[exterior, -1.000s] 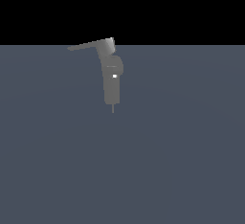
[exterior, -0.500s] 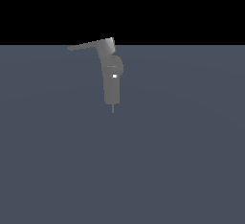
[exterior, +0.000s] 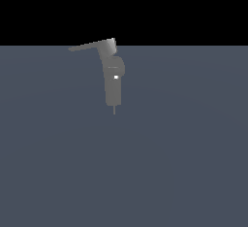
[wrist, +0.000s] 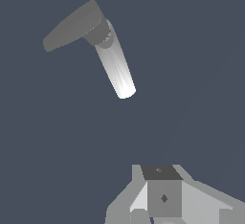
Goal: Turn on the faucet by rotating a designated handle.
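1. The lower part of the exterior view is one flat, plain surface (exterior: 184, 163) of dark blue-grey colour.
2. Above it there is a black background (exterior: 193, 8) with no wall, window or furniture to see.
3. A straight horizontal line separates the two areas.
4. The wrist view is filled by the same blue-grey surface.
5. The light is soft and even.

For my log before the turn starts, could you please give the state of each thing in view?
faucet: upright on the floor, untouched.
handle: sticks out from the faucet's top toward the exterior view's left, nothing on it.
hand: apart from the faucet, holding nothing; open or shut cannot be told.
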{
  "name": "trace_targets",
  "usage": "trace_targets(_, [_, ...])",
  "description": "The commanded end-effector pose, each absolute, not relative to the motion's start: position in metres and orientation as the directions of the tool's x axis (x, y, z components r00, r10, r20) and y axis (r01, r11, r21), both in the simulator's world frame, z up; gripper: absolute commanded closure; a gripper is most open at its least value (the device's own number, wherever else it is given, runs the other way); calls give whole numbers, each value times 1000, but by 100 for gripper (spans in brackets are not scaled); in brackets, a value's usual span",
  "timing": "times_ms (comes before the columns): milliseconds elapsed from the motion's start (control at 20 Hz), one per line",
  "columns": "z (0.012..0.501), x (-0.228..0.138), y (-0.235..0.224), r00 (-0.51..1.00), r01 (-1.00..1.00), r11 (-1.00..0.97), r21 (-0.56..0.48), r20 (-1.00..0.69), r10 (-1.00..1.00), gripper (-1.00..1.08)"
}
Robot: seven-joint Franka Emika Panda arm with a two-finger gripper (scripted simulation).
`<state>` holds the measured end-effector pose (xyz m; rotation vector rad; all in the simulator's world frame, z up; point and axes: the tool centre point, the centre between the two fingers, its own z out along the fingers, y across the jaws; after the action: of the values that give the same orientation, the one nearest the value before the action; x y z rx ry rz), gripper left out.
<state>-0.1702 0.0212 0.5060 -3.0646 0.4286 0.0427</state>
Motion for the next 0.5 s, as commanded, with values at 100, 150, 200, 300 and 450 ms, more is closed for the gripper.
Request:
trace_targets(100, [501,-138,29,925,-378,-924,-51,-66,-374,108])
trace_targets(150, [500,-131,31,915,-400,-915,-51,-73,-396,108])
trace_targets(200, [498,-124,32,905,-423,-905,-51,-80,-418,108])
trace_targets(300, [494,-109,36,882,-467,-883,-49,-93,-461,108])
trace_targets(450, [487,-88,42,844,-531,-846,-41,-112,-524,108])
